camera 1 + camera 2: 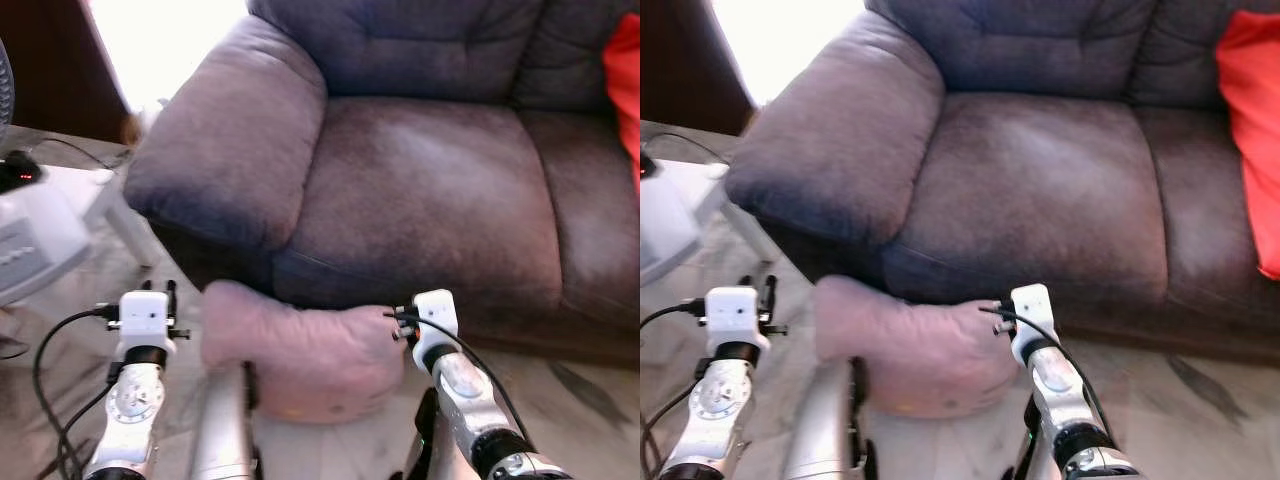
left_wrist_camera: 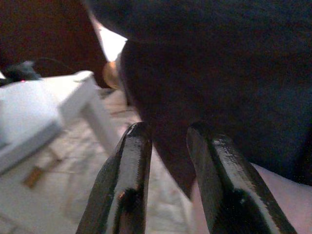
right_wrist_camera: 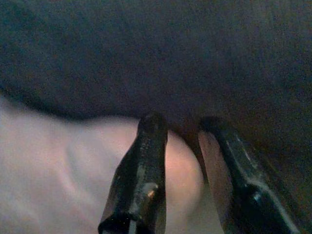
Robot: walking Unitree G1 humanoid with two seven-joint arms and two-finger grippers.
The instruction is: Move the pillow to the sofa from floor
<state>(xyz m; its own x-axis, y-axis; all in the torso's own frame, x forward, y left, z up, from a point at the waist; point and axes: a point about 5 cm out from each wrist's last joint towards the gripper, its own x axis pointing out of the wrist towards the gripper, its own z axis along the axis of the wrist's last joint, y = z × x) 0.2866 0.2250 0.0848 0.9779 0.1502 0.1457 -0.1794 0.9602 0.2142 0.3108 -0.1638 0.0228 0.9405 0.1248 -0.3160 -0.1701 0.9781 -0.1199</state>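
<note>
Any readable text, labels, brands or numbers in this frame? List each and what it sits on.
None can be read. The pink pillow, the sofa, the red cushion and the white device at left carry no legible print. That device shows a small red light, not a character. Neither wrist view shows any lettering.

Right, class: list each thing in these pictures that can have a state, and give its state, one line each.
pink pillow: on the floor against the sofa front, not lifted.
sofa: near seat bare.
red cushion: on the sofa's far seat.
left gripper: open, beside the pillow's left end.
right gripper: open, fingers either side of the pillow's right corner.
</note>
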